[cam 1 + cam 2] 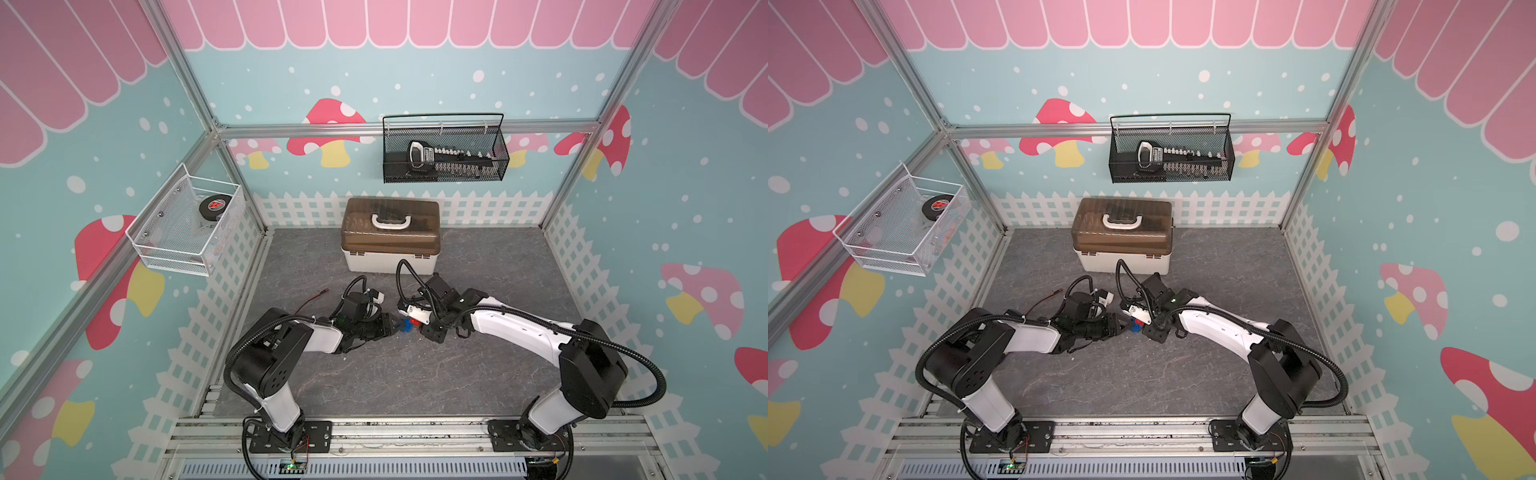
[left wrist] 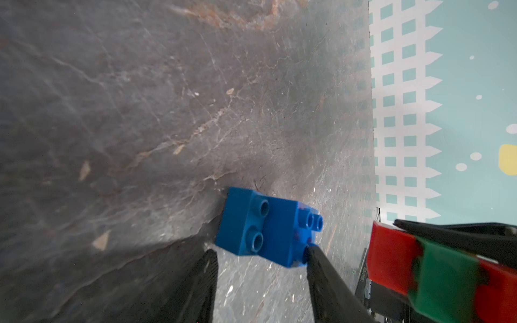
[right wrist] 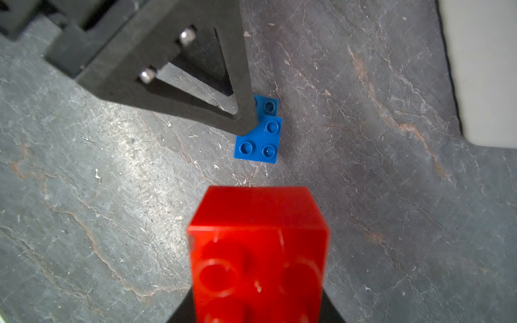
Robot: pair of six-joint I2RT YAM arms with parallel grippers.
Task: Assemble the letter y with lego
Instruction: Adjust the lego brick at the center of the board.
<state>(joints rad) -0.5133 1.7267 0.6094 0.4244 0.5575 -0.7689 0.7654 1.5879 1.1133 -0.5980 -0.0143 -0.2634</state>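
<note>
**Item 1: left gripper**. Just left of frame centre in both top views. The jaws stand apart and grasp nothing. One fingertip touches a corner of item 2, and the other is clear of it.

**Item 2: two blue square studded plastic bricks**. One is seated half over the other, studs up, lying on the grey stone-pattern table. In the right wrist view a left finger covers one corner of the pair.

**Item 3: right gripper**. At frame centre, tip to tip with item 1. It is clenched on item 4.

**Item 4: stack of red, dark green and red plastic bricks**. Held off the table just beside item 2, not touching it. Its red end brick fills the foreground of the right wrist view.

**Item 5: white plastic toolbox with brown translucent lid**. Above centre, behind both grippers, lid down.

**Item 6: black wire-mesh basket**. Upper centre, on the back wall. It holds a black-and-silver tool.

**Item 7: white wire-mesh basket**. Left of the frame, on the side wall. It holds a black tape roll.

**Item 8: thin red wire**. On the table beside the left arm.

**Obstruction.** In both top views the wrists and cables hide most of items 2 and 4.
</note>
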